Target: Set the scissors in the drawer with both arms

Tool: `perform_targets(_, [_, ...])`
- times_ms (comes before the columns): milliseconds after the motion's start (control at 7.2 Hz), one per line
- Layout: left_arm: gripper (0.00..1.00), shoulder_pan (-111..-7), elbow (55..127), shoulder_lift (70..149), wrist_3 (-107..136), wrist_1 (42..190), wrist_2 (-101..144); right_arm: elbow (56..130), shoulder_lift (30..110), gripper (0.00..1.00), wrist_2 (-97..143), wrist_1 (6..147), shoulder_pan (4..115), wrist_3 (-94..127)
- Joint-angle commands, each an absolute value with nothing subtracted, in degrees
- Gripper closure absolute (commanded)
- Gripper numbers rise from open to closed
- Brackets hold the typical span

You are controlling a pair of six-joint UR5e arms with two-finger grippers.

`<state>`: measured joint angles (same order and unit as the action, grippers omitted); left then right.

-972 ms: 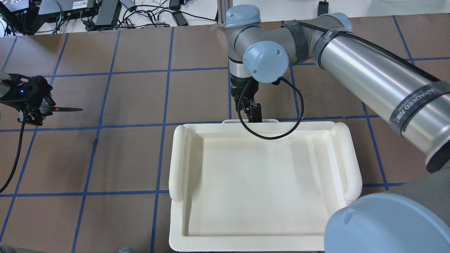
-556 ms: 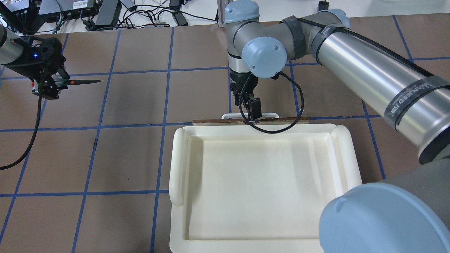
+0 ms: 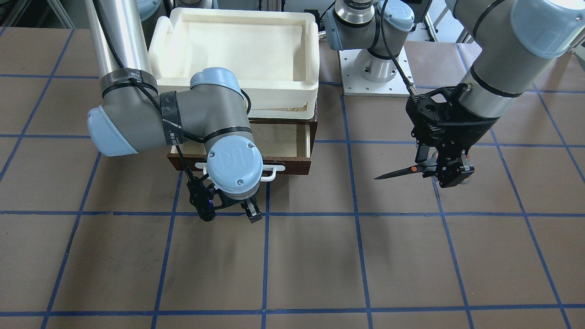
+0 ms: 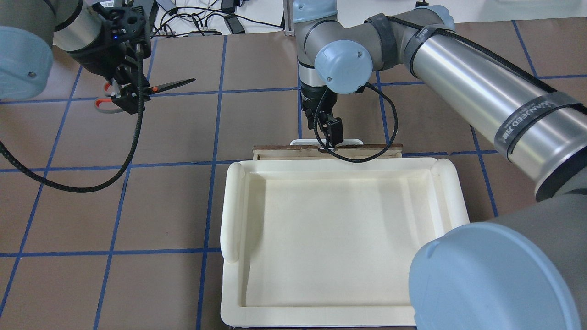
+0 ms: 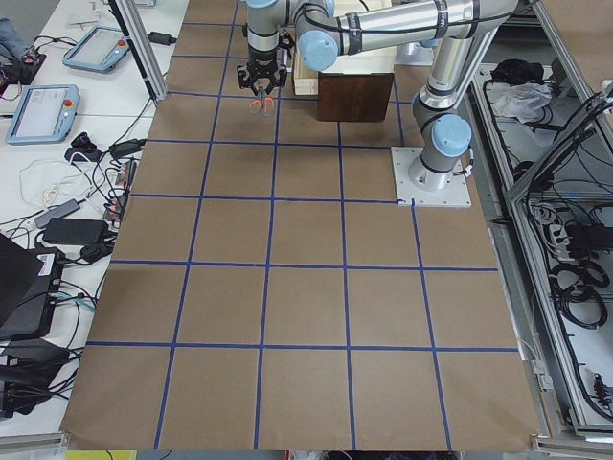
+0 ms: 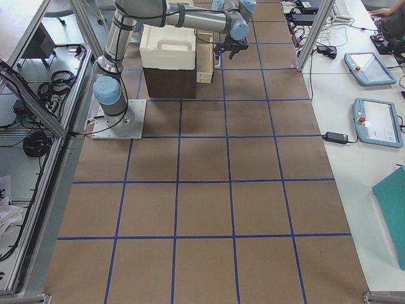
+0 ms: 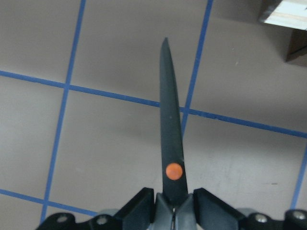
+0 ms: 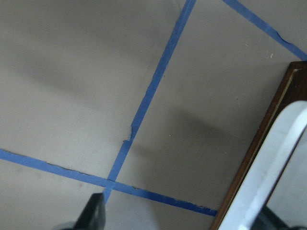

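My left gripper (image 4: pixel 127 94) is shut on the scissors (image 4: pixel 170 85) just behind the orange pivot dot and holds them in the air, dark blades pointing toward the drawer side. They also show in the front view (image 3: pixel 397 172) and in the left wrist view (image 7: pixel 171 143). The drawer (image 3: pixel 292 165) stands partly open, its pale plywood inside (image 3: pixel 281 139) showing. My right gripper (image 4: pixel 332 136) is at the white bar handle (image 4: pixel 351 141), jaws wide apart, with the handle (image 8: pixel 268 182) beside one finger. In the front view the right gripper (image 3: pixel 231 212) hangs just in front of the handle (image 3: pixel 274 172).
A cream-white tray (image 4: pixel 231 206) sits on top of the cabinet over the drawer and hides most of it from above. Brown table with blue tape grid lines (image 4: pixel 215 114) lies between the two grippers. Cables and power bricks (image 4: pixel 137 18) lie beyond the far edge.
My left gripper has carried the scissors up and to the right, toward the middle. The right gripper has moved away from the tray and the drawer front has slid out further.
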<state>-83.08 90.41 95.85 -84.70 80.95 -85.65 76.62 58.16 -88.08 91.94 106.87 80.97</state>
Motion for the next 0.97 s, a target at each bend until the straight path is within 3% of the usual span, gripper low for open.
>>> perform_targets(0, [0.86, -85.43, 89.38, 96.06, -83.67, 89.18, -87.1, 76.29, 58.01, 0.0, -88.16, 92.37, 106.26, 80.07])
perform_targets(833, [0.88, -86.04, 89.21, 95.45, -83.33, 90.44, -88.84, 73.3, 55.55, 0.0, -88.59, 93.07, 106.17, 78.32])
